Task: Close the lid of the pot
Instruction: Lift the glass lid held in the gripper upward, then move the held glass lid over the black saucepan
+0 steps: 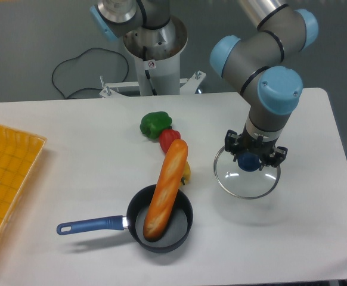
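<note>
1. The two-finger tool (249, 159) is seen closed about the round blue knob (248, 162) at the centre of the round transparent glass lid with a thin metal rim (247, 179); a finger stands on each side of the knob, so the lid is judged to be gripped.
2. The lid is placed to the right of the small round dark grey saucepan with one long blue handle (161, 223), well apart from it. A shadow is cast below the lid on the white worktop (72, 155); the lid is lifted clear.
3. The pot is found near the front edge of the worktop, its handle pointed to the left, and it is uncovered.
4. A long orange-brown bread loaf (165, 189) is leant in the pot, one end on the base and the other raised over the far rim.
5. Behind the loaf, a green pepper (155, 124), a red pepper (169, 139) and a small yellow item (186, 173) are laid on the worktop. A yellow mesh tray (6, 179) is seen at the left edge.
6. Progress is judged as follows: the grasp is made, while carrying the lid over the pot and lowering it are left undone.
7. The loaf is judged a likely obstacle to a flat seating of the lid.
</note>
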